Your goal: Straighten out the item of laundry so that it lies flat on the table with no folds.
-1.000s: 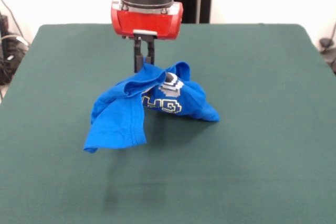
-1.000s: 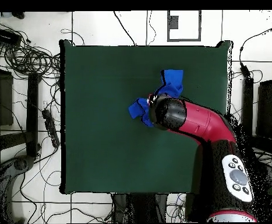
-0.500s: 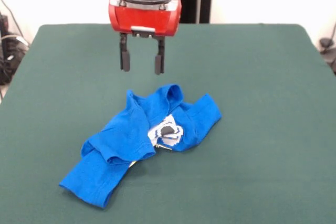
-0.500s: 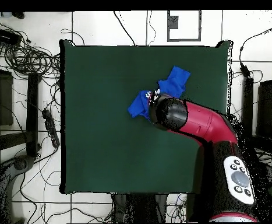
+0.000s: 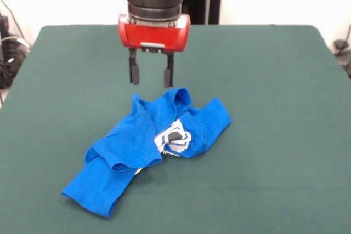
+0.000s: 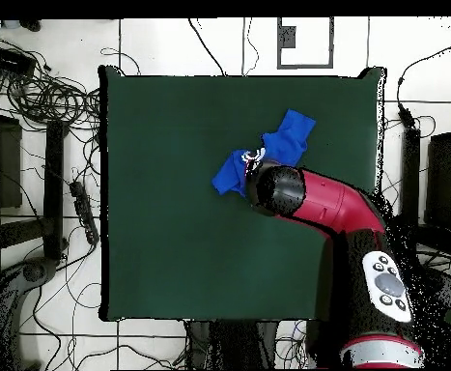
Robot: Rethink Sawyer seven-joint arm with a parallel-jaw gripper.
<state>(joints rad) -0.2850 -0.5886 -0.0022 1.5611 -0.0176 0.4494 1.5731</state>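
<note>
The gripper (image 5: 149,75) hangs in the air above the table (image 5: 274,135), and its two black fingers (image 5: 133,72) are spread apart with nothing between them. It is released and holds no cloth. The fingers point straight down from the red block of the arm (image 5: 154,31).

The T-shirt (image 5: 148,146) lies crumpled on the green table, just below the gripper and a little toward the near edge in the front view. The highest fold of the shirt, close to its collar, sits just under the right-hand finger as the picture shows it, but the fingertips do not touch the cloth. From there the shirt stretches diagonally toward the near left corner of the table, where one loose end lies flat. The other end forms a short lobe toward the right side. The cloth is folded over itself in several places, and only a small part of the white and grey print (image 5: 174,137) shows in the middle of the folds.

In the overhead view the T-shirt (image 6: 287,140) lies in the half of the table far from the robot's base, somewhat toward the right edge of the picture, well away from every edge. The black wrist of the arm (image 6: 277,189) covers part of the shirt there and hides the gripper.
</note>
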